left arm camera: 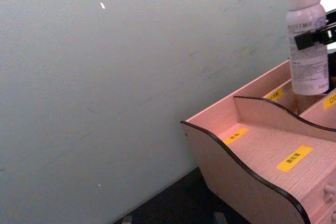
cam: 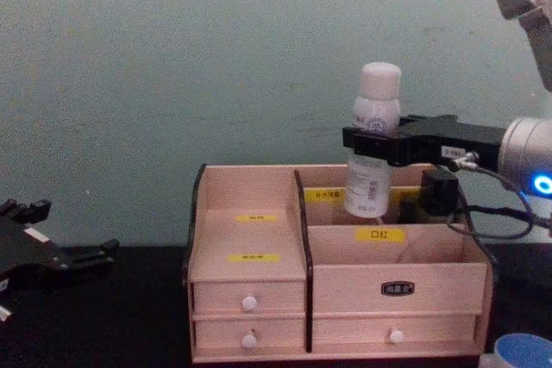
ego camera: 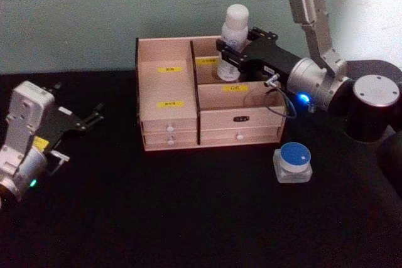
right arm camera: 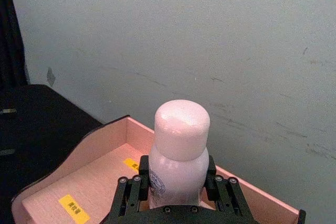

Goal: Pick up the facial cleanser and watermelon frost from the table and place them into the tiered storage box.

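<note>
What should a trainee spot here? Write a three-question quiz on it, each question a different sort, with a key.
1. True or false: the right gripper is shut on the white bottle, while the left gripper hangs open over the left side of the table.
2. Fill in: the bottle is held upright at the back ___ compartment of the tiered storage box (robot's left or right).
3. Where is the blue-lidded jar? A. inside a drawer. B. on the table near the box's front right corner. C. on the box's top step.

Key: 1 true; 2 right; 3 B.
</note>
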Controlling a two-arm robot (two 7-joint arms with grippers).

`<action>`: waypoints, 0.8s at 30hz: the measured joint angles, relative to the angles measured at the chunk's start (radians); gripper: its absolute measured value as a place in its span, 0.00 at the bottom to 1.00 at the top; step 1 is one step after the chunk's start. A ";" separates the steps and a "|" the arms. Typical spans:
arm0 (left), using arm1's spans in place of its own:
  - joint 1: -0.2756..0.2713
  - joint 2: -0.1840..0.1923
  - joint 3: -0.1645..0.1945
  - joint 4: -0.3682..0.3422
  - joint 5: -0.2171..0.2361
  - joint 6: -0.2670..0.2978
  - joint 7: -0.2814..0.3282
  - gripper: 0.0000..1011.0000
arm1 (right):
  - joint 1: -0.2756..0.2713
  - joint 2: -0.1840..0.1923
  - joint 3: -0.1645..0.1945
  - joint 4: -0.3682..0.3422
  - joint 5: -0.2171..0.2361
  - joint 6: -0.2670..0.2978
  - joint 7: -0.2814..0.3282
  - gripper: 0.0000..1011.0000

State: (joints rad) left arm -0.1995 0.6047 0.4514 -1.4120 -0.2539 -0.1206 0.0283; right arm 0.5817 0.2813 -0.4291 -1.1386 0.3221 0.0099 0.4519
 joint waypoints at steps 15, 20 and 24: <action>0.000 0.000 0.000 0.000 0.000 0.000 0.000 0.99 | 0.054 -0.052 -0.008 0.110 -0.032 -0.026 0.019 0.58; 0.000 0.000 0.000 0.000 0.000 0.000 0.000 0.99 | 0.063 -0.063 -0.009 0.133 -0.038 -0.030 0.023 0.58; 0.000 0.000 0.000 0.000 0.000 0.000 0.000 0.99 | 0.072 -0.073 -0.010 0.156 -0.046 -0.035 0.024 0.58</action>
State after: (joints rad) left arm -0.1995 0.6047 0.4514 -1.4119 -0.2539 -0.1206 0.0283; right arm 0.6539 0.2079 -0.4392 -0.9831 0.2759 -0.0252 0.4755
